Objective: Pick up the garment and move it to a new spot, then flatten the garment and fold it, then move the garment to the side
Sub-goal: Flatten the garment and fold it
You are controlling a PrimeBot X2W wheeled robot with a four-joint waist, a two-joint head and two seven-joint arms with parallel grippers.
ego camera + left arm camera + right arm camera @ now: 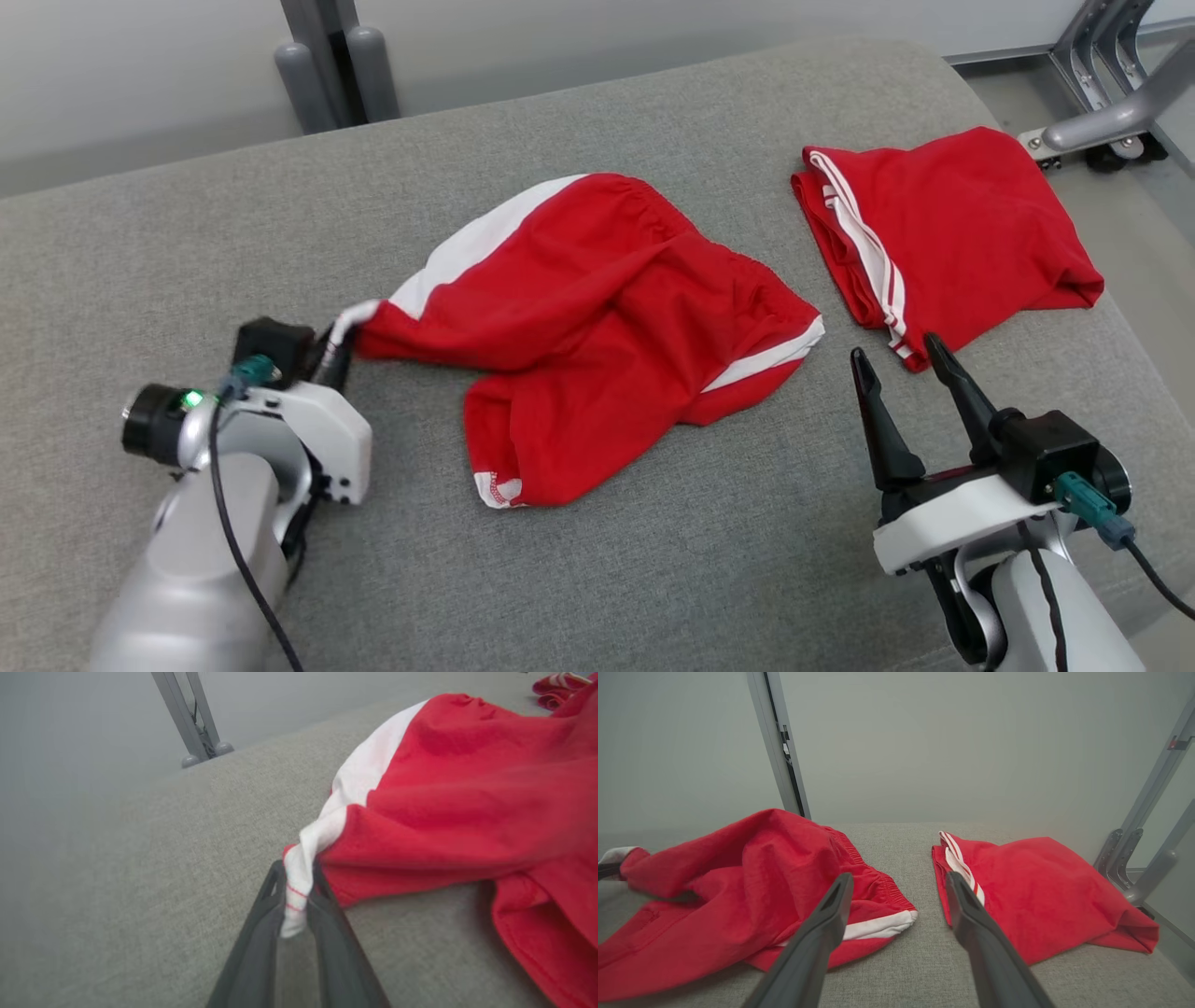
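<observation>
Limp, light garment point(597, 317): left hand point(338, 350) pinches its white nine-o'clock corner; spread right hand point(894, 350) should take the three-o'clock hem.

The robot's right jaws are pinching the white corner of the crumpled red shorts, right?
No, it is the jaws of the left gripper pinching the white corner of the crumpled red shorts, as the left wrist view shows.

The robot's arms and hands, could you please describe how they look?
The left hand and right hand each have two long dark tapering fingers. White wrist brackets, silver-grey forearms, black cables with teal plugs; a green light glows on the left.
</observation>
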